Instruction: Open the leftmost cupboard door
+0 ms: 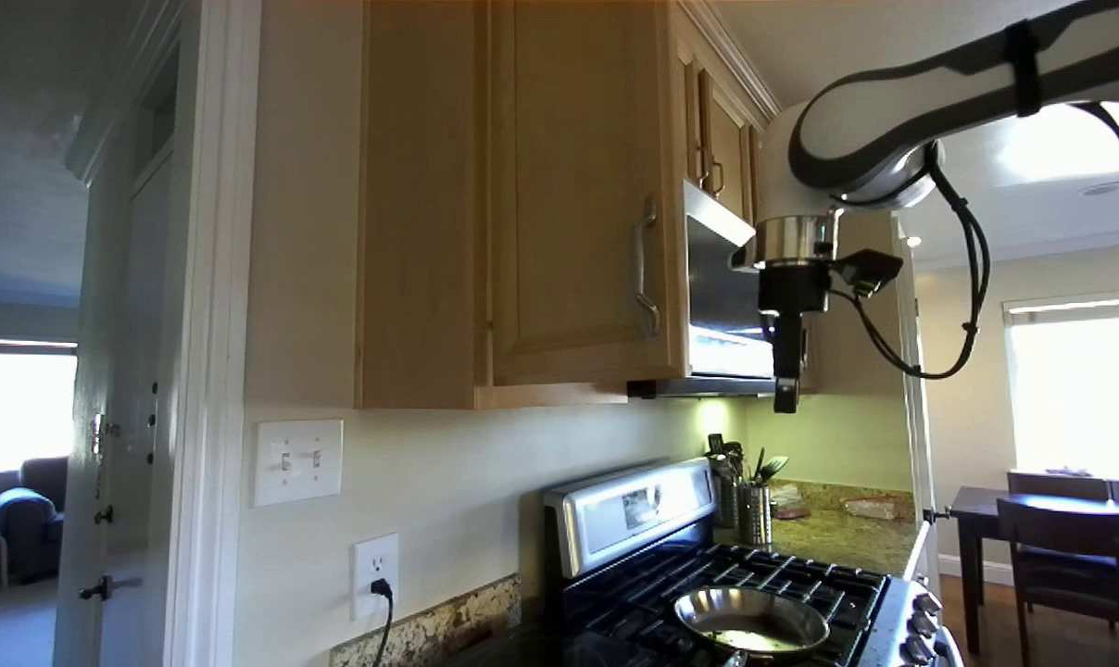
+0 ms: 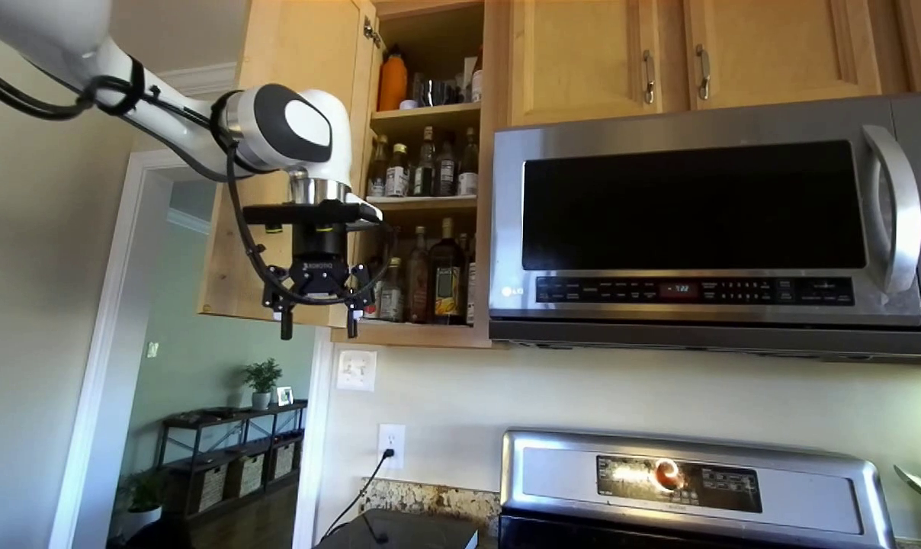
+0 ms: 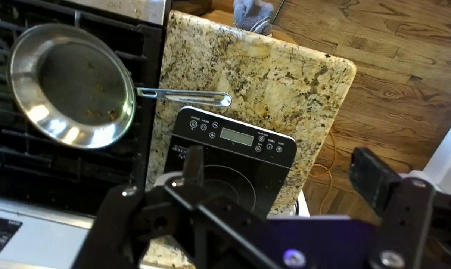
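Gripper (image 2: 319, 328) spread and bare, beside an open door (image 1: 575, 195)

Nearest, in the wrist view, are the fingers (image 3: 373, 179), wide apart with nothing between them; both exterior views show the gripper pointing straight down. The door belongs to the leftmost cupboard (image 1: 418, 213), next to the microwave (image 2: 697, 206), and it stands swung well out. Its hinge (image 2: 371, 32) is on the side away from the microwave, so it swings clear of the shelves (image 2: 422, 203), and the bottles (image 2: 446, 282) there show plainly. The handle (image 1: 642, 259) sits low and close to the free edge: a sensible spot, I'd judge, since a pull there has the most leverage and the arm (image 1: 874, 120) can reach it from below.

Nothing in sight holds the door. A gap shows between it and the gripper in an exterior view, so it seems to hang on its hinge alone. The opening looks done; with the gripper empty and off to one side, there seems little chance of nudging the door closed, though any move away should probably pass wide of the free edge.

Down below, the pan (image 3: 76, 86) rests on the stove (image 3: 151, 56), pan handle (image 3: 190, 96) turned out over the counter (image 3: 263, 67), likely to leave that end off the heat.
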